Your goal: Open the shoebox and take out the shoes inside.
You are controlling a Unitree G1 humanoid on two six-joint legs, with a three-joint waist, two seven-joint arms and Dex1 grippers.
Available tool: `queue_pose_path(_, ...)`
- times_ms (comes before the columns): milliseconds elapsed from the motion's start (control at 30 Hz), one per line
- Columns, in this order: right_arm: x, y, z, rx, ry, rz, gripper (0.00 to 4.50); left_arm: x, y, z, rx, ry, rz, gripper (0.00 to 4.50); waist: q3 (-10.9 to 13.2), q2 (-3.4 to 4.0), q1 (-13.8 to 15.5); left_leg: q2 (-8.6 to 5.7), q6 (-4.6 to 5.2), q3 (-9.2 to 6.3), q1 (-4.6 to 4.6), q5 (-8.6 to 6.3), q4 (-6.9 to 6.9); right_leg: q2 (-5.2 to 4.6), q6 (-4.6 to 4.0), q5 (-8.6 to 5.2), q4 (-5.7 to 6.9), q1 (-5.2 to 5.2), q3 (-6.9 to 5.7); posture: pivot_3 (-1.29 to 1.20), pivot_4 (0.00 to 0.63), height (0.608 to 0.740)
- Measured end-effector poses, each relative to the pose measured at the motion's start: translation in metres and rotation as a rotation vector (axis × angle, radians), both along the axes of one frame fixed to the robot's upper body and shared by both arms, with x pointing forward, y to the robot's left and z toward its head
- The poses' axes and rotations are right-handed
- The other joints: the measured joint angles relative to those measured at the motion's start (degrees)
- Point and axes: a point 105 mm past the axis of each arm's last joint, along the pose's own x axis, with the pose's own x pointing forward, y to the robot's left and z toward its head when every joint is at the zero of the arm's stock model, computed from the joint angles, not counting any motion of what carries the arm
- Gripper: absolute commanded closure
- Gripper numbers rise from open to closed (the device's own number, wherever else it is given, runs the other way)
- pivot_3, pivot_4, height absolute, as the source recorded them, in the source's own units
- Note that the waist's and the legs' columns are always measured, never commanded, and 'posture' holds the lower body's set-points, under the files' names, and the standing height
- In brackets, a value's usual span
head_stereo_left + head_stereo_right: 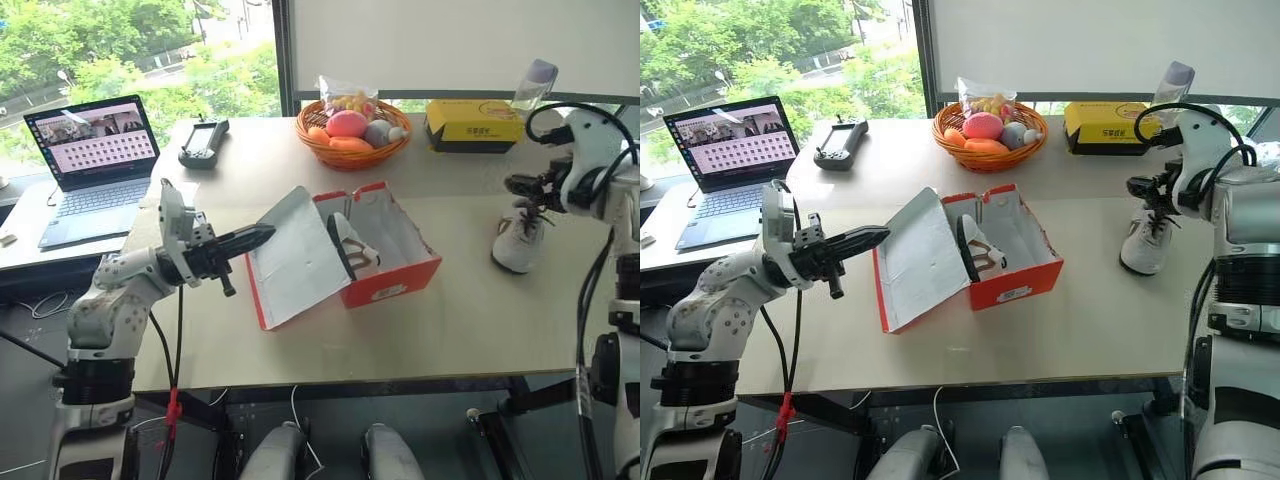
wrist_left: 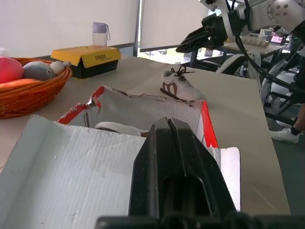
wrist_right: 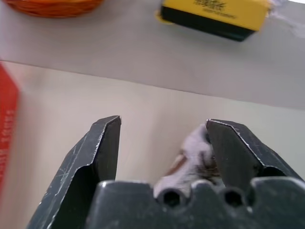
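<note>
The red shoebox (image 1: 395, 280) lies open mid-table, its lid (image 1: 295, 262) folded back to the left with the pale inside showing. One whitish shoe (image 1: 355, 250) stands on edge inside the box. My left gripper (image 1: 262, 236) is shut, its tip at the lid's upper edge. The other shoe (image 1: 518, 240) rests on the table right of the box. My right gripper (image 1: 520, 185) hovers just above that shoe, open and holding nothing; in the right wrist view the shoe (image 3: 193, 157) shows blurred beyond the fingers (image 3: 102, 143).
At the back stand a wicker basket (image 1: 350, 130) of fruit, a yellow box (image 1: 473, 125) and a bottle (image 1: 533, 85). A laptop (image 1: 95, 165) and a black controller (image 1: 203, 143) sit at the left. Bare tabletop lies in front of the box.
</note>
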Motion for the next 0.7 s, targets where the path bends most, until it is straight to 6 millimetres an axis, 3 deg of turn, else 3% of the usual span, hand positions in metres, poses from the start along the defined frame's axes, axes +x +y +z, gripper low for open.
queue_pose_path(100, -0.004, 0.054, -0.002, 0.147, 0.038, 0.209, 1.1, -0.002, -0.004, -0.001, -0.004, -0.001, -0.013, 4.5, 0.0, 0.0, 0.1, 0.05, 0.01, -0.01, -0.01, 0.01, 0.01, 0.02, -0.02, 0.01, 0.01, -0.01, -0.06, 0.0, 0.15, 0.732)
queue_pose_path(300, -0.023, 0.123, -0.019, 0.211, 0.203, 0.489, 1.1, -0.003, -0.005, -0.001, -0.005, -0.001, -0.021, 4.5, 0.0, 0.0, 0.9, -0.04, 0.01, -0.05, -0.07, -0.01, 0.09, 0.02, 0.03, 0.04, -0.02, -0.03, -0.09, 0.0, 0.15, 0.732)
queue_pose_path(433, -0.027, 0.139, -0.018, 0.148, 0.24, 0.568, 1.1, -0.004, -0.006, -0.002, -0.001, 0.002, -0.032, 4.5, 0.0, 0.0, 1.0, -0.05, 0.0, -0.08, -0.05, -0.02, 0.11, 0.01, 0.05, 0.05, -0.05, -0.12, -0.15, 0.0, 0.15, 0.732)
queue_pose_path(700, -0.021, 0.144, -0.079, 0.067, 0.426, 0.604, 1.1, -0.006, -0.007, 0.001, 0.01, -0.009, -0.04, 4.5, 0.0, -0.01, 0.7, -0.05, 0.01, -0.07, -0.07, -0.02, 0.1, 0.04, 0.04, 0.06, -0.04, -0.05, -0.11, 0.0, 0.15, 0.732)
